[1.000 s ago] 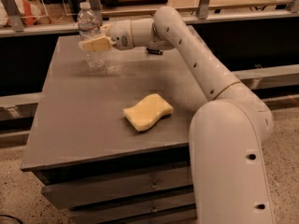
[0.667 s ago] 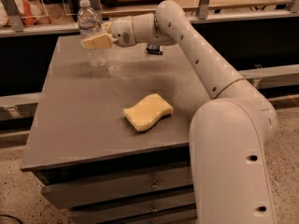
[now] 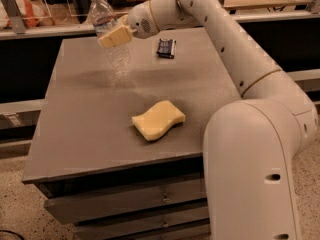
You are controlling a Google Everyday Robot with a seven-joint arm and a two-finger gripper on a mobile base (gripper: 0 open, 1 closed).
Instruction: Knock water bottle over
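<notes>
**The bottle starts to tip**

A second ago the water bottle (image 3: 104,16) stood straight up. Now it leans, with its white cap to the left and its bottom to the right. The gripper (image 3: 116,35) has moved a little to the right and is at the bottle's middle. The arm (image 3: 220,29) has lifted higher. The small black thing (image 3: 166,48) on the table behind it now shows whole.
</notes>
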